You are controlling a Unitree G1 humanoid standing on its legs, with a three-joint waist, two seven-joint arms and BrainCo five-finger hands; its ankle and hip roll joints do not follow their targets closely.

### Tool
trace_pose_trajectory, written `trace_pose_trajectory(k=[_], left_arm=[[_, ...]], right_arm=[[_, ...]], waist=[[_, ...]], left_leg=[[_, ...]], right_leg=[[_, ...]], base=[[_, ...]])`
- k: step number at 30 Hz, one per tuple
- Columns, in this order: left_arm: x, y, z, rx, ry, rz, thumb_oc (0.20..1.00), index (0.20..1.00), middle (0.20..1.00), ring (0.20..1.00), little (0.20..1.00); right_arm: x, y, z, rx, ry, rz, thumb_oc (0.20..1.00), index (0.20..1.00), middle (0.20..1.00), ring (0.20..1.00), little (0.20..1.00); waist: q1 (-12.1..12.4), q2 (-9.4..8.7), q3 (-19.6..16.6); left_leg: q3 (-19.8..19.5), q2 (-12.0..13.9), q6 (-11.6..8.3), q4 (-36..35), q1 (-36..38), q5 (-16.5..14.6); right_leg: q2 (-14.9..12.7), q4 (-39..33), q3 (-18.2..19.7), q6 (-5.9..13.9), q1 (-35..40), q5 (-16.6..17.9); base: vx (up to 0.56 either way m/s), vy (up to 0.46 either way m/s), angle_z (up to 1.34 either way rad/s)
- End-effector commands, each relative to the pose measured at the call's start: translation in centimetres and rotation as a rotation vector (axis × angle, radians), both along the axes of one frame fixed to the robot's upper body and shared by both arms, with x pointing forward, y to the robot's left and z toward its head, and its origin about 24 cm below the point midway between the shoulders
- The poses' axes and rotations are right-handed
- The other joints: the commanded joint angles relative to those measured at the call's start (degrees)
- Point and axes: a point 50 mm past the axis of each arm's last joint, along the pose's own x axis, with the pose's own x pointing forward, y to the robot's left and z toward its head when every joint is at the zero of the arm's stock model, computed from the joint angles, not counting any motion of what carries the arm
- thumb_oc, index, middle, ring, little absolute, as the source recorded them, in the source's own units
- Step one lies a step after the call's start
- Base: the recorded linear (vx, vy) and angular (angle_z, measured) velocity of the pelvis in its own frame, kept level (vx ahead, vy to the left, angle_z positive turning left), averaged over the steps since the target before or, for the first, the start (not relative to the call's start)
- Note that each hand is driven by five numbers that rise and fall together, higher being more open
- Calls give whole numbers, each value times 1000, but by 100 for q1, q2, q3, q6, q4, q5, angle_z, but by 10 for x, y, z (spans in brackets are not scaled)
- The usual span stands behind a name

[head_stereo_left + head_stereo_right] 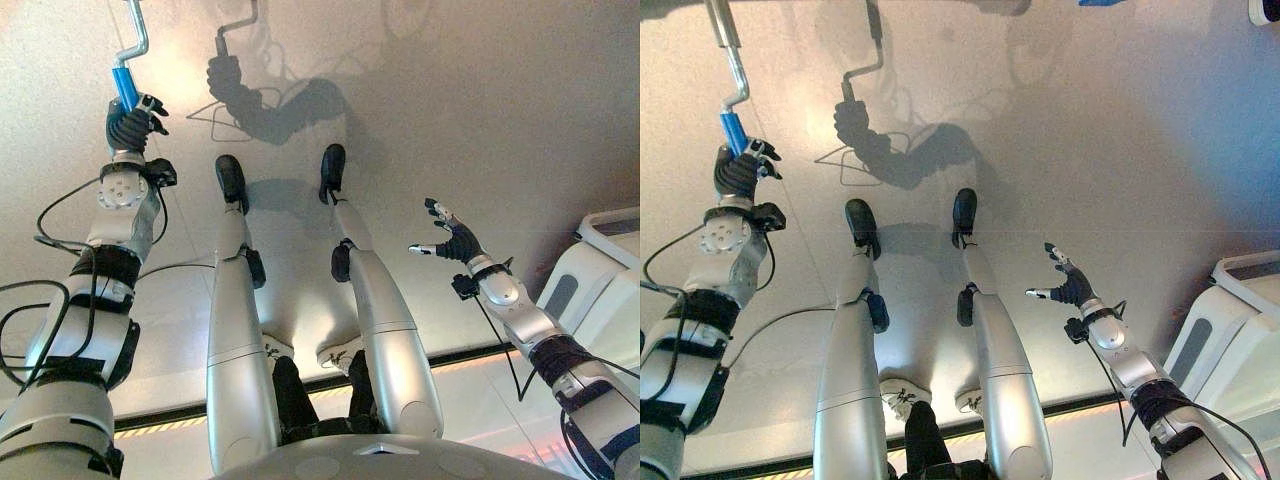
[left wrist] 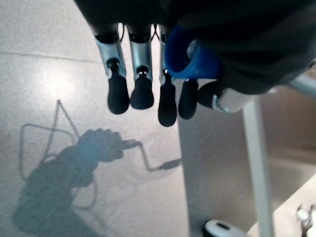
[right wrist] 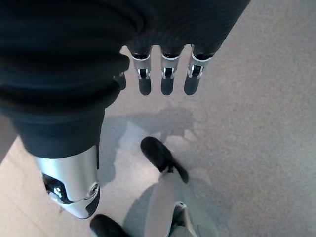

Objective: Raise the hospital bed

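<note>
The crank handle (image 1: pixel 124 85), with its blue grip, sits in the upper left of the left eye view, and its bent silver rod (image 1: pixel 138 35) climbs from the grip to the top edge of the frame. The left robot hand (image 1: pixel 130 125) is wrapped round the blue grip from below, fingers curled about it; in the left wrist view the dark fingertips (image 2: pixel 142 94) close in a row over the blue sleeve (image 2: pixel 187 61). Beside that grip in the wrist view a pale upright post (image 2: pixel 256 163) runs down the frame, close to the crank on the right side of the picture, with a grey panel behind it.

Around the crank the pale speckled floor (image 1: pixel 450 110) lies open across the top and centre of the eye views, with nothing standing on it near the grip. A dark strip with an orange edge (image 1: pixel 170 425) crosses the floor low in the frame.

The right robot hand (image 1: pixel 450 238) hangs in free air at middle right, well apart from the crank, fingers spread wide and loose, holding nothing. At the right edge, just beyond that arm, stands a white moulded piece of equipment (image 1: pixel 600 290) with a grey inset, the nearest bulky thing on that side.
</note>
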Motion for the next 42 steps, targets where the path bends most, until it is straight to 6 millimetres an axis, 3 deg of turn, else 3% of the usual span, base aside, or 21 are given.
trace_pose_trajectory(k=[1,11,14,17,19,21,22,25,32,42], left_arm=[[-4,2,-32,18,121,35,200,200,200,200,200],[15,-31,-11,128,105,-54,200,200,200,200,200],[19,-45,-5,161,82,-106,200,200,200,200,200],[22,-71,9,207,20,-197,200,200,200,200,200],[21,-81,14,221,-11,-237,200,200,200,200,200],[11,-108,24,254,-92,-382,200,200,200,200,200],[11,-108,24,254,-92,-382,200,200,200,200,200],[-11,-129,26,264,-153,-560,200,200,200,200,200],[-59,-124,30,281,-199,-772,200,200,200,200,200],[-119,-84,17,232,-130,-830,200,200,200,200,200]], right_arm=[[-4,5,0,20,1,21,1000,1000,1000,1000,1000],[1,15,-2,16,22,61,1000,1000,1000,1000,1000],[2,17,-3,11,28,72,1000,1000,1000,1000,1000],[2,20,-6,5,41,81,1000,1000,1000,1000,1000],[1,19,-8,1,47,81,1000,1000,1000,1000,1000],[-3,15,-9,-8,52,80,1000,1000,1000,1000,1000],[-3,15,-9,-8,52,80,1000,1000,1000,1000,1000],[-9,7,-17,-22,81,49,1000,1000,1000,1000,1000],[-21,-5,-31,-32,137,11,1000,1000,1000,1000,1000],[-35,-11,-44,-7,177,-17,1000,1000,1000,1000,1000]], waist=[[30,-309,-29],[-79,-342,-29],[-106,-321,-29],[-121,-276,-30],[-119,-257,-30],[-87,-159,-30],[-87,-159,-30],[16,8,-29],[201,210,-29],[463,367,-33]], left_leg=[[254,-372,414,46,238,-482],[289,-348,442,242,131,-562],[311,-335,441,260,136,-567],[338,-328,434,292,157,-568],[344,-329,431,279,170,-565],[354,-345,416,193,250,-519],[354,-345,416,192,250,-519],[364,-384,388,18,386,-428],[369,-481,322,-340,715,-261],[347,-533,294,-571,989,-148]], right_leg=[[-23,309,283,710,-44,-195],[21,472,326,705,-201,-195],[33,515,331,699,-225,-202],[33,562,335,675,-225,-199],[29,562,339,675,-215,-201],[17,567,332,669,-175,-211],[17,567,333,669,-175,-211],[-21,553,316,664,-84,-219],[-60,422,245,661,185,-235],[-101,395,203,684,403,-243]], base=[[0,0,0],[0,-9,-1],[-6,-28,-3],[-12,-35,-1],[-7,-24,-2],[-15,-48,-2],[-16,-52,0],[-19,-56,2],[-11,-50,4],[-2,-11,2]])
